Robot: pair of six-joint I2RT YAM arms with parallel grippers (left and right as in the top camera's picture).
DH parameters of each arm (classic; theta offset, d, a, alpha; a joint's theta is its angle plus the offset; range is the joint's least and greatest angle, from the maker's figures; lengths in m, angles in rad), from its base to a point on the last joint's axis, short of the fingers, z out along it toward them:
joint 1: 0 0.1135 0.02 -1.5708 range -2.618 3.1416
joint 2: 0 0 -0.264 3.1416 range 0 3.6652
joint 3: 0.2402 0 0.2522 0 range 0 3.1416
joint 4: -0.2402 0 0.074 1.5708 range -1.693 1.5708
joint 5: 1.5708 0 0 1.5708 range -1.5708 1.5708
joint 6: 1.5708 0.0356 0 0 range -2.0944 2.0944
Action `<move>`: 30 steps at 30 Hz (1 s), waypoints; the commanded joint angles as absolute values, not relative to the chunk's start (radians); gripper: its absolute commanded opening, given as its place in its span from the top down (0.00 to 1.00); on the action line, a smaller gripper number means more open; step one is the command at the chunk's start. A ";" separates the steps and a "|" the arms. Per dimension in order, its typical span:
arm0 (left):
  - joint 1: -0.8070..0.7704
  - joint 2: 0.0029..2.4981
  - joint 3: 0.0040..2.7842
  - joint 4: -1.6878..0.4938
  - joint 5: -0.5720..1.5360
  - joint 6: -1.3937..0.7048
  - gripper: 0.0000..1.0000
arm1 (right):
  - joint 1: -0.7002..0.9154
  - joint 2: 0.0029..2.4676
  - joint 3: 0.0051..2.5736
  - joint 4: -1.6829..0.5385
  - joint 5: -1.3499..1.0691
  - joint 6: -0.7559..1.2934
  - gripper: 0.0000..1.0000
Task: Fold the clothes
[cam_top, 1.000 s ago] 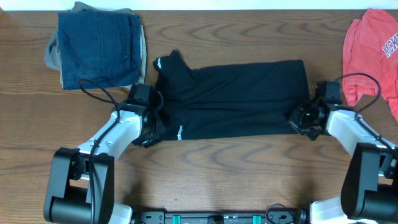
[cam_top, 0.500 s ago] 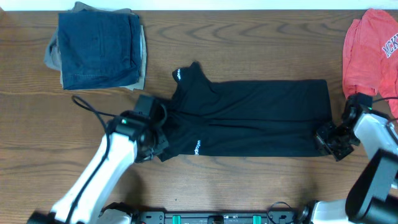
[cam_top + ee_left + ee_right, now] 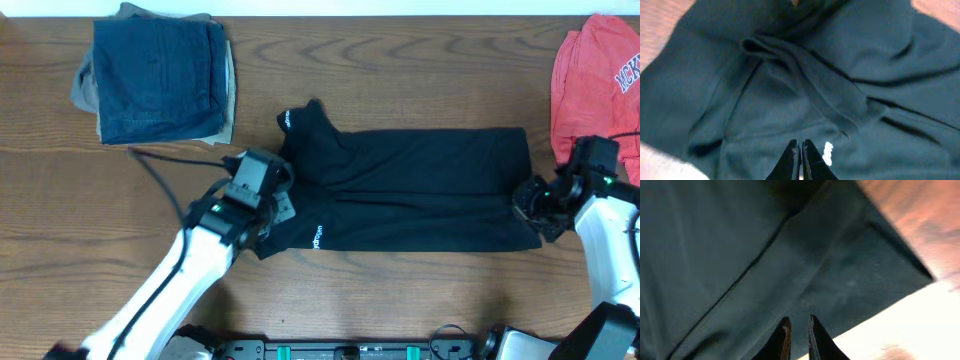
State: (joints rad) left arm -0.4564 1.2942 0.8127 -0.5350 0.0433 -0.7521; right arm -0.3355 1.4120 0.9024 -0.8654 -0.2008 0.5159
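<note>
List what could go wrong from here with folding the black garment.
1. The right gripper shows a narrow gap over the right edge of the black garment; that edge may slip free.
2. A bunched ridge lies ahead of the shut left gripper; folding now could press it in.
3. The red shirt lies near the right arm and could snag.

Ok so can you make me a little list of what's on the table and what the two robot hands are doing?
table: brown wood
black garment: lying in the middle, stretched left to right, small white marks near its left end
left hand: fingers shut, over the garment's left end beside a white mark
right hand: fingers slightly apart, nothing between them, at the garment's right edge
blue denim pile: folded, far left
red shirt: far right, with lettering
</note>
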 commanded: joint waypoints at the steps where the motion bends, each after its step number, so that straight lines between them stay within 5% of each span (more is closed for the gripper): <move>1: -0.455 1.397 0.809 -0.492 0.010 -0.691 0.94 | -0.290 1.426 0.914 -0.864 -0.240 0.474 0.91; 8: -0.407 1.552 0.809 -0.476 0.010 -0.693 0.94 | -0.200 1.467 0.903 -0.843 -0.231 0.479 0.99; 30: -0.233 1.581 0.797 -0.523 0.017 -0.693 0.94 | -0.154 1.538 0.777 -0.712 -0.158 0.636 0.97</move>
